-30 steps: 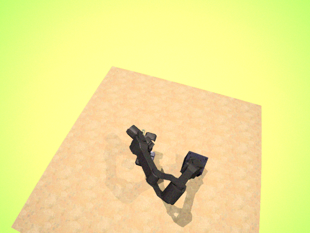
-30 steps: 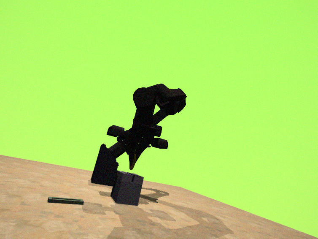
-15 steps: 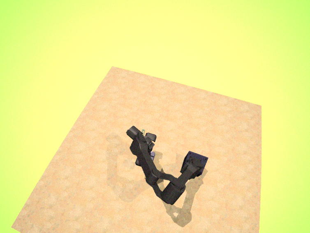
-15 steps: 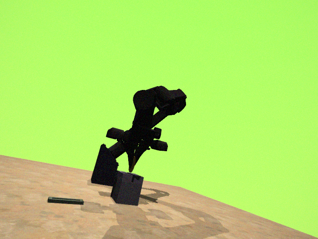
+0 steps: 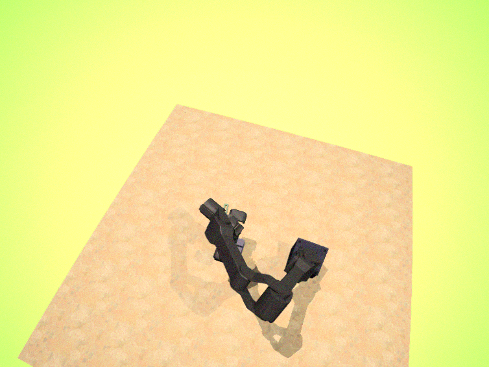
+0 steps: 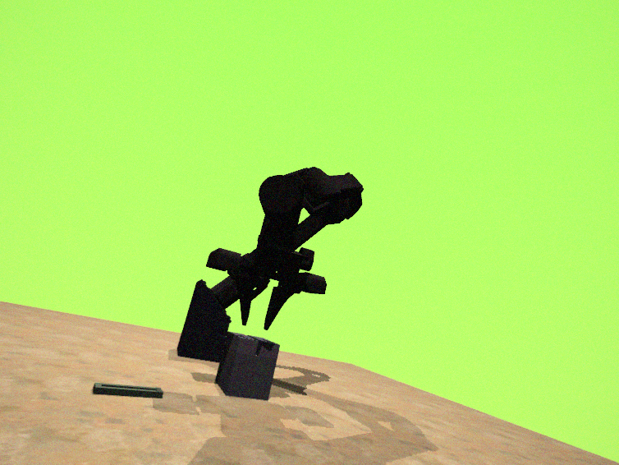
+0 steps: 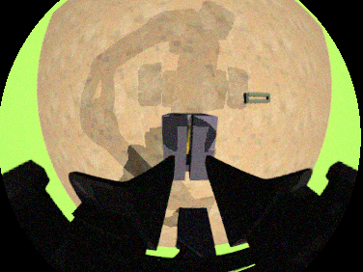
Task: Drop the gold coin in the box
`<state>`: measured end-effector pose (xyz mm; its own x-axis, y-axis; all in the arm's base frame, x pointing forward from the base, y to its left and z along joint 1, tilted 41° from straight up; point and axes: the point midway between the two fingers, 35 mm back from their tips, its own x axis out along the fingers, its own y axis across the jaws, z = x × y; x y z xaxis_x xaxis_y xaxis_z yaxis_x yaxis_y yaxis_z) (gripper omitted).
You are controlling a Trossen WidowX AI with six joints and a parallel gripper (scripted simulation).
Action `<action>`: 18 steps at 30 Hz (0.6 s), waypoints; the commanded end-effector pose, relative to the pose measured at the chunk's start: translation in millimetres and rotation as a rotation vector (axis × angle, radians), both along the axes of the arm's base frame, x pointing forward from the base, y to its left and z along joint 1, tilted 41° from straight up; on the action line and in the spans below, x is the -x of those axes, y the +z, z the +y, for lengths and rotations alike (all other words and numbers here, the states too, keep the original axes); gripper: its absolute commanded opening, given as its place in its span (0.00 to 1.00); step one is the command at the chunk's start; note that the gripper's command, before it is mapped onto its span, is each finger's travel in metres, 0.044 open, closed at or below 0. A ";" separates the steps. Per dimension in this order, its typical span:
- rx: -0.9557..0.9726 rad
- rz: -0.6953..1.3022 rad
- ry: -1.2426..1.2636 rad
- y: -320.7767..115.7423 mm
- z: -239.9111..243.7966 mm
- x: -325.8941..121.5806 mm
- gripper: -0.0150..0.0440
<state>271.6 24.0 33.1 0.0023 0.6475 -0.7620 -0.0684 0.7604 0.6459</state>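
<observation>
My gripper [image 6: 255, 327] [image 7: 189, 159] is open above the grey box [image 6: 248, 366] [image 7: 181, 166]; gold coin [image 7: 188, 140] shows at its slot, on tan counter [image 5: 276, 157] [image 6: 60, 345] [image 7: 290, 130], inside its edges, against green surroundings; dark-green holder [image 5: 226, 206] [image 6: 127, 392] [image 7: 257, 94] lies apart

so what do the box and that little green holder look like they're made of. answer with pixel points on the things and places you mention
The box [image 5: 240, 245] [image 6: 246, 367] [image 7: 180, 161] looks like matte grey plastic or painted metal: flat, even-coloured faces with no grain and no bright glints. The holder [image 5: 226, 205] [image 6: 127, 393] [image 7: 257, 94] could be dull-finished plastic or painted wood; it has crisp edges and a plain dark-green surface, too small in view to settle which.
</observation>
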 end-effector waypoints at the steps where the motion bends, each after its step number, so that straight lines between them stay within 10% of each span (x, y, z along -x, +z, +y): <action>1: 0.000 0.000 0.001 0.7 -0.5 0.0 0.57; 11: -0.002 0.004 -0.002 28.8 -25.0 1.0 1.00; 18: -0.006 0.008 -0.005 44.7 -37.7 3.3 1.00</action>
<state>270.0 -11.8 72.7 0.0039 0.6545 -0.7561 -0.0506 0.7553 0.6535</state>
